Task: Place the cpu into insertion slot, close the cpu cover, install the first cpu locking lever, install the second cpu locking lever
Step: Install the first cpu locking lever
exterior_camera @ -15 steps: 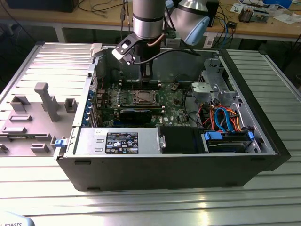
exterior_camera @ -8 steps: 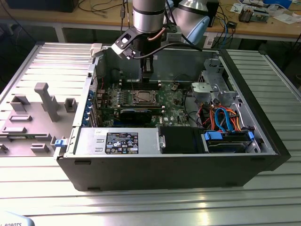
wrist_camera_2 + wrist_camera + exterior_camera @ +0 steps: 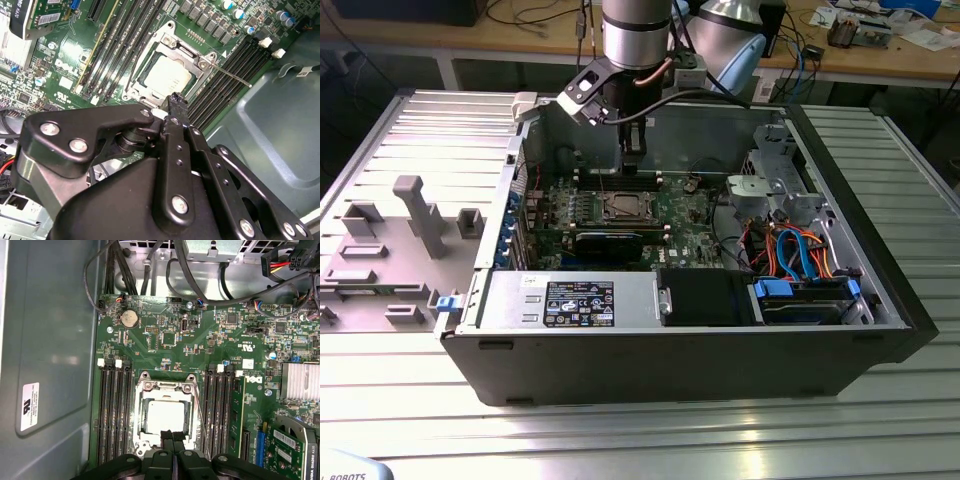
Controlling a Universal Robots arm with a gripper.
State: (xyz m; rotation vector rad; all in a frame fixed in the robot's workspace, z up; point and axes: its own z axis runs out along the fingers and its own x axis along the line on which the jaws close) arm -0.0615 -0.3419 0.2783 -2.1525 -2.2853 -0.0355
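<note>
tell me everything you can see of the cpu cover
The cpu cover is a thin, shiny silver metal frame with a large square window, lying flat and closed over the cpu, whose pale grey top shows through. Long memory slots flank it on two sides. The gripper, fingers shut, hangs over one edge; contact cannot be judged.

One computer case lay open, with one green board inside it. The board carried one square socket, and one silver chip sat in that socket with one metal frame around it. Two banks of long black memory slots flanked the socket, one bank on either side. White clips capped those slots. One thin wire lever stuck out beside the socket. One round coin battery and one finned heat sink sat farther from the socket, well apart from each other.
</note>
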